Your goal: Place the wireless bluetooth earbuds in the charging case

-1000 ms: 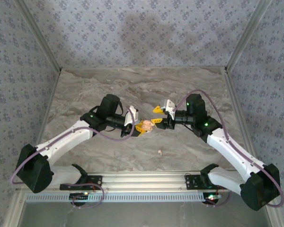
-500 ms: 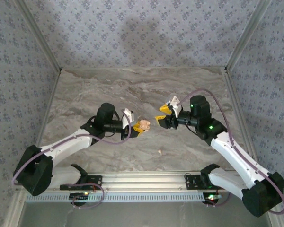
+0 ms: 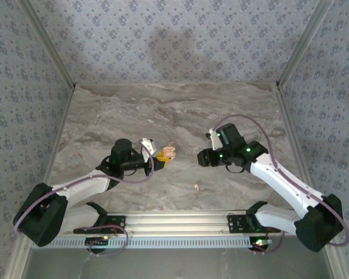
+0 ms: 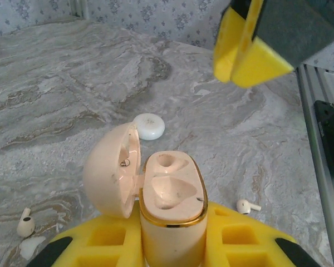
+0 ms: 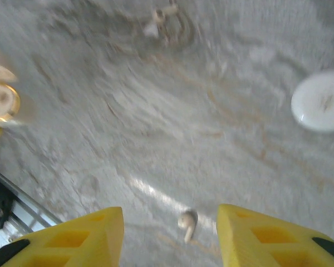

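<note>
Two earbuds lie loose on the table [image 4: 72, 83] outside the charging case [image 4: 172, 194] — one earbud [image 4: 25, 225] on its lid side, the other earbud [image 4: 247, 206] on the opposite side, with a white puck [image 4: 149, 125] just beyond the case. The left gripper [image 3: 157, 157] is clenched on the case's base, lid swung open, both sockets empty. The right gripper [image 5: 170, 239] hangs well apart from the case — jaws spread, nothing between them.

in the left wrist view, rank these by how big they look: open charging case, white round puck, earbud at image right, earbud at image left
1. open charging case, though it is nearest the camera
2. white round puck
3. earbud at image right and earbud at image left: they look alike, so unranked
</note>
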